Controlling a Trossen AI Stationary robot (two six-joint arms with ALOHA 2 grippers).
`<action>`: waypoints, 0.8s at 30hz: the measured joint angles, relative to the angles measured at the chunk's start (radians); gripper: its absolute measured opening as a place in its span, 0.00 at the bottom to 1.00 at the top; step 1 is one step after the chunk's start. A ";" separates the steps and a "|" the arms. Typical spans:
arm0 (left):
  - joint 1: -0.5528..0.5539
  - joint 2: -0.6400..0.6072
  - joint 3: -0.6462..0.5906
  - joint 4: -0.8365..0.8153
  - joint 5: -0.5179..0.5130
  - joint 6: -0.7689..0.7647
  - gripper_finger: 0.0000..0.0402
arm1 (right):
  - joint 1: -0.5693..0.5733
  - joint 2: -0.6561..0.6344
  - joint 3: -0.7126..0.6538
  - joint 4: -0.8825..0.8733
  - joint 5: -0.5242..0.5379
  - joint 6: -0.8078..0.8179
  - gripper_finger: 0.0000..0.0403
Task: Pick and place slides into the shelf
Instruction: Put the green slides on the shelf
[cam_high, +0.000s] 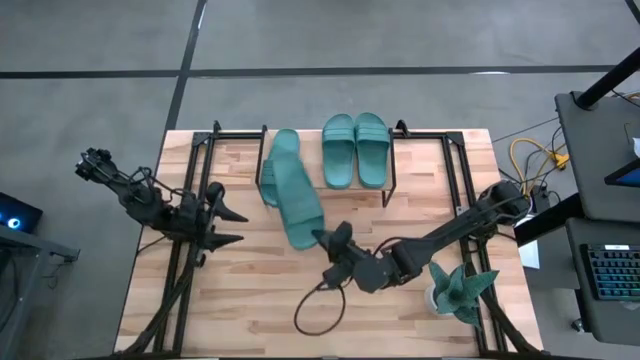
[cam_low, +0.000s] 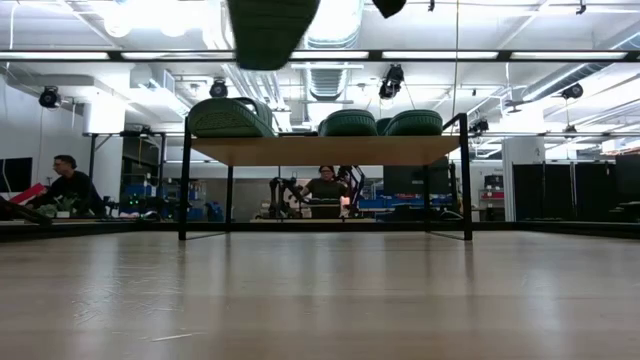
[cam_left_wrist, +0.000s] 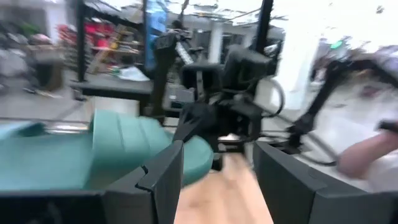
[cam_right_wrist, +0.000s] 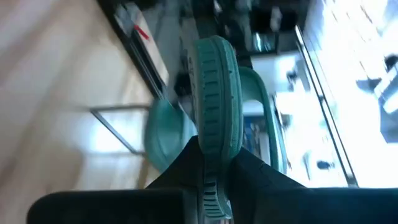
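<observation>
Two teal slides (cam_high: 355, 150) lie side by side on the shelf's (cam_high: 420, 150) wood top, and a third slide (cam_high: 272, 170) lies on its left part. A further slide (cam_high: 300, 205) is held in the air in front of the shelf by my right gripper (cam_high: 322, 240), which is shut on it. In the low view this slide (cam_low: 270, 30) hangs above the level of the shelf top (cam_low: 325, 150). My left gripper (cam_high: 232, 227) stands open near the table's left side, pointing toward the held slide (cam_left_wrist: 124, 155) without touching it. My right gripper pinches the slide's near end (cam_right_wrist: 214, 163), the end by the strap (cam_right_wrist: 267, 106), between its two fingers. The fingers come about level from the table's near right, along the slide. The slide is held about flat, sole down, sole edge toward the wrist camera, lifted clear.
A spiky teal plant in a white pot (cam_high: 458, 290) stands at the near right. A black cable loop (cam_high: 318, 312) lies near the front edge. Black frame rails (cam_high: 185, 260) run along both table sides. People sit beyond the table (cam_low: 325, 190).
</observation>
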 joint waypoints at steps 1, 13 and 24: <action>0.000 0.001 -0.004 0.001 -0.025 0.026 0.44 | -0.006 -0.006 -0.003 0.001 0.023 0.005 0.08; 0.000 0.002 -0.027 -0.027 -0.276 0.228 0.44 | -0.128 -0.091 -0.064 -0.028 0.032 0.208 0.07; 0.001 -0.087 -0.027 -0.121 -0.276 0.224 0.44 | -0.149 -0.097 -0.064 -0.040 0.029 0.417 0.07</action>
